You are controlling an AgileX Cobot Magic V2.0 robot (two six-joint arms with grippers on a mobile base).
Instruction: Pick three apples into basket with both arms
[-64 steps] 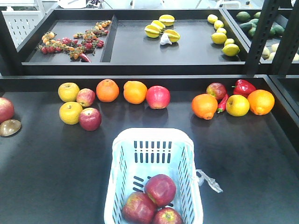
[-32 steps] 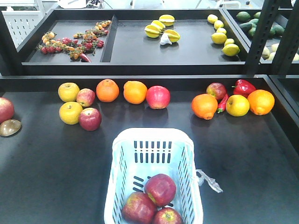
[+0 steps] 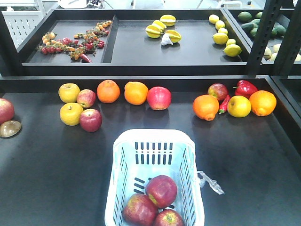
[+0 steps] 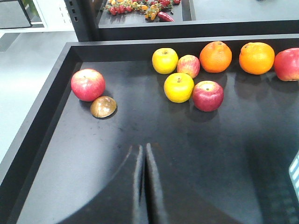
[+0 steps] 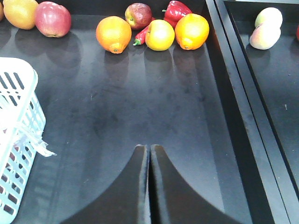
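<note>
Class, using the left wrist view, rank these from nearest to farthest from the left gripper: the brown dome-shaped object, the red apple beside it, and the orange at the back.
1. Brown dome-shaped object, ahead-left of the left gripper.
2. Red apple, just behind it, near the left wall.
3. Orange, back row, right of centre.

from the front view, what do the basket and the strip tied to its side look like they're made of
The basket looks like moulded pale blue-white plastic, semi-glossy, with slotted walls and a smooth rim. The strip on its side appears to be thin clear plastic film: crinkled and see-through.
</note>
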